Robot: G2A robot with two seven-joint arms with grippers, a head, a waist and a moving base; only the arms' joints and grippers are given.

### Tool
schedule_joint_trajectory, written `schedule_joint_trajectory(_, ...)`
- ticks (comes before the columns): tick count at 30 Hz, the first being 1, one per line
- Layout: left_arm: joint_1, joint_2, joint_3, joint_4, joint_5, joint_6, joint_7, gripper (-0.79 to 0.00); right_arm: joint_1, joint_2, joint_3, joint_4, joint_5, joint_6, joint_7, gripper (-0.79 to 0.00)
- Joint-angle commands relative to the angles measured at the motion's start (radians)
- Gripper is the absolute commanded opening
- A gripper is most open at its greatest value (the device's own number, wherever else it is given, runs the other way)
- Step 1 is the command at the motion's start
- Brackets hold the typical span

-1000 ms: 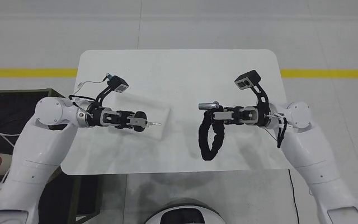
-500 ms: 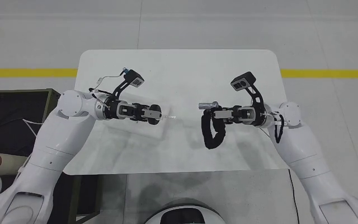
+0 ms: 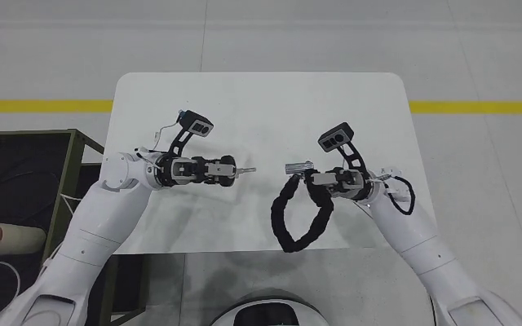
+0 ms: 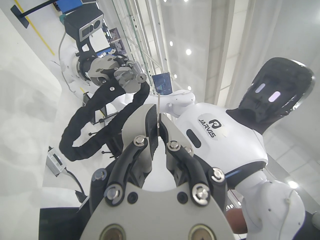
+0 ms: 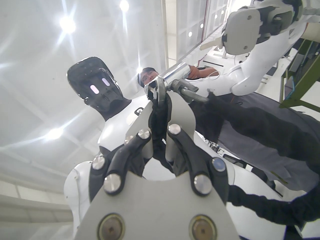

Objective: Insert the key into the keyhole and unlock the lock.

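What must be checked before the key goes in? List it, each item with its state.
1. Key clamped in left gripper: ok.
2. Lock clamped in right gripper: ok.
3. Keyhole faces the key: ok.
4. Key tip in line with keyhole: cannot tell.
5. Black cable loop out of the key's path: ok.
6. Key inserted: not ok, key and lock are apart.
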Motion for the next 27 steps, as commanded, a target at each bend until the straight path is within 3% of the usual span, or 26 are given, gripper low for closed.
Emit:
schedule_joint_trajectory(1, 0.000, -0.007, -0.002, -0.004, 0.042, -0.002, 0.006, -0.785, 0.011, -0.013, -0.011, 0.014, -0.008, 0.000, 0.007, -0.785)
schedule_joint_trajectory(10, 0.018, -0.035, -0.021, -0.023, 0.092, 0.026, 0.023, -0.785, 0.008, -0.043, 0.032, 0.009, -0.130, -0.025, -0.018, -0.785)
schedule_joint_trajectory(27, 0.032, -0.079, -0.057, -0.015, 0.149, 0.091, 0.026, -0.785, -0.031, -0.079, 0.112, -0.012, -0.220, -0.012, -0.005, -0.785)
